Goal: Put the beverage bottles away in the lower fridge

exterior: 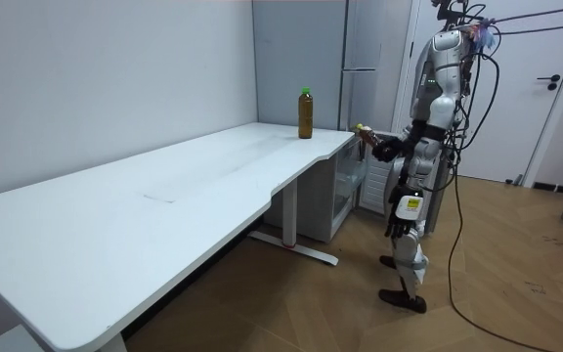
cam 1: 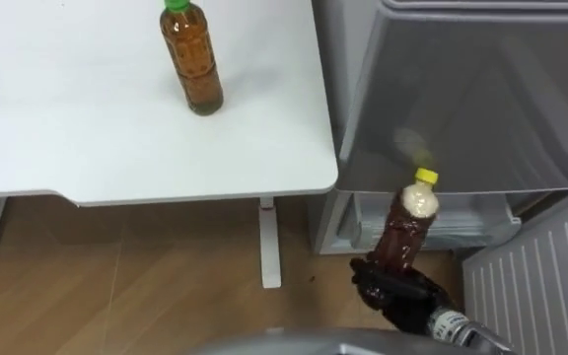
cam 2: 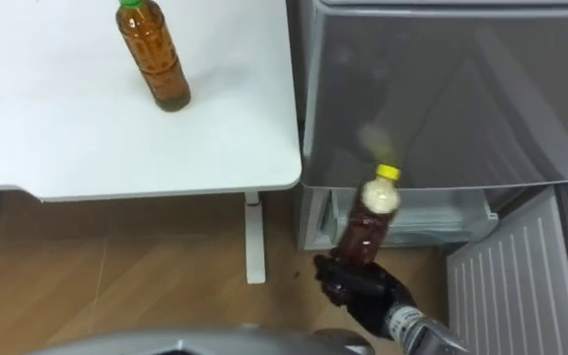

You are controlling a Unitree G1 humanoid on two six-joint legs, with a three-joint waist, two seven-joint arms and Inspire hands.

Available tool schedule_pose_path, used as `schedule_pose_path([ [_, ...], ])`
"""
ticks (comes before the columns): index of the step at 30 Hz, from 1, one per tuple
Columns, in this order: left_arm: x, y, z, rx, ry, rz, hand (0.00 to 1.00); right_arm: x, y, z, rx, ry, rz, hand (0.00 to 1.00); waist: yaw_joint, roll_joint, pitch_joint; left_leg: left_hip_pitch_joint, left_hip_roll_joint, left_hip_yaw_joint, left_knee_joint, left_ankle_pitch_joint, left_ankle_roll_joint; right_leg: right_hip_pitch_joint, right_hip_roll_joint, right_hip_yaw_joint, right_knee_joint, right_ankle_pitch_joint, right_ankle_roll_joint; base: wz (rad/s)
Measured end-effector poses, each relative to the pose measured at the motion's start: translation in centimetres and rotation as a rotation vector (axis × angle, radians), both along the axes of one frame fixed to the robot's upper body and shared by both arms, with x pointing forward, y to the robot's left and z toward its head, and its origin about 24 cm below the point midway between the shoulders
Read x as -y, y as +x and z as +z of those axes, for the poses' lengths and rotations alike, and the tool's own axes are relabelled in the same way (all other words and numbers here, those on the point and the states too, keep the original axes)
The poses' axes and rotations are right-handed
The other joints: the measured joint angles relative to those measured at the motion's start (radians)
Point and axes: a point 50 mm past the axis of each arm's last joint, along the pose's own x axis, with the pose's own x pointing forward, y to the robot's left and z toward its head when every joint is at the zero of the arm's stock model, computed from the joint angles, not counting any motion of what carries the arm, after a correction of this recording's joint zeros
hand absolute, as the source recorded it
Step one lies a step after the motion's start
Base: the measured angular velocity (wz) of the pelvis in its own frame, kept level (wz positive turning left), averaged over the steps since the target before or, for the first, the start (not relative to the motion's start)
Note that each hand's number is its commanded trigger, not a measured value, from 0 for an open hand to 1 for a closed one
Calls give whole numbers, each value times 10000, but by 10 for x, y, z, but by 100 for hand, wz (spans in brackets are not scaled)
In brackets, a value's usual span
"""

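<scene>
Right hand (cam 1: 402,291): low in the eye views, fingers curled round the base of the yellow-capped tea bottle (cam 1: 407,232). The bottle is held clear of every surface, cap tilted up and away towards the fridge. The grasp sits low on the body, leaving most of the bottle above the fingers.

Left hand (exterior: 395,227): hangs at the robot's side in the room view; its fingers are open.

Lower fridge compartment (cam 1: 461,222): open, just beyond the held bottle, with its white door (cam 1: 535,276) swung out to the right. The grey upper fridge door (cam 1: 481,99) overhangs the opening.

Desk (cam 1: 87,128): to the left of the fridge, carrying a green-capped tea bottle (cam 1: 192,59) that stands upright near its far edge, well apart from the hand.

Assessment: one drink is in hand and not yet inside; the other has not been picked up.

Risks:
- The low grasp may let the top-heavy bottle pivot or slip on the way in.
- The cap may strike the lower edge of the upper door or the compartment rim if the hand is not brought down enough.
- The open door stands close to the arm's right side and could be knocked.
</scene>
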Motion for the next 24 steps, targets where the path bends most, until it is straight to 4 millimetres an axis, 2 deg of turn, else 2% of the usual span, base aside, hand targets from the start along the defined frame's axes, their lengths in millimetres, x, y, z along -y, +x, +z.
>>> schedule_pose_path([
  [3, 1, -3, 0, -104, -5, -173, 0, 12, 5, 2, 50, 42, -1687, 100, -34, 72, -35, 6, 8, 10, 2, 1, 0, -6, 15, 21, 18, 4, -5, -6],
  [6, 2, -3, 0, -158, -8, -502, 0, 19, 8, 2, 90, 6, -2727, 100, -31, 147, -20, 3, 11, 11, 27, 6, -4, 12, 7, -13, 117, 2, -12, 0],
  [12, 3, -8, 0, -329, 116, -633, 0, 13, 9, 0, -122, 819, -4354, 100, -10, 118, -9, 29, -10, 27, 31, 7, -4, 60, -24, -35, 97, -70, 4, 1],
  [13, 2, -9, 0, -391, 152, -679, 0, 12, 10, 0, -185, 970, -4647, 100, -11, 88, 24, 88, -14, 30, 30, 7, -4, 138, -31, -48, 79, -93, 10, 6],
  [20, 1, -16, 1, -703, 276, -1379, 0, 12, 19, -1, -183, 1577, -5759, 100, -7, 72, 50, 138, -23, 29, 55, 5, -2, 172, -36, -67, -30, -146, 26, 3],
  [24, 2, -13, 0, -782, 220, -1723, 0, 13, 38, 5, 167, 1710, -5933, 100, -18, 111, 55, -306, -61, -9, 313, 0, -2, -192, -108, -163, 164, -165, 17, 5],
])
